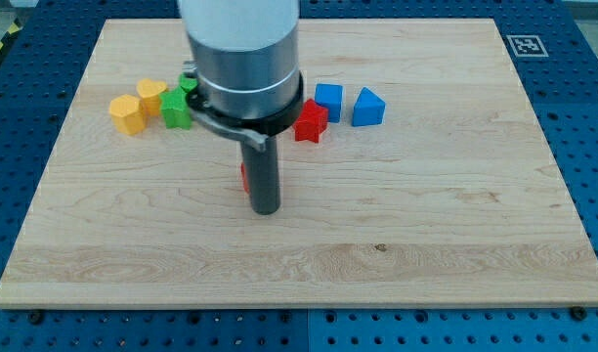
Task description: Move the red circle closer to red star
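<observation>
The red star [310, 121] sits on the wooden board [426, 225] just right of the arm's body, above the middle. The red circle [244, 176] is mostly hidden behind my rod; only a thin red sliver shows at the rod's left side. My tip [266, 209] rests on the board directly next to the red circle, on its right and slightly lower. The red circle lies below and to the left of the red star.
A blue block [328, 101] and a blue triangle [367, 107] sit right of the red star. A yellow hexagon [127, 113], a yellow block [150, 95] and green blocks [177, 108] cluster at the upper left. The arm's body hides part of the board's top.
</observation>
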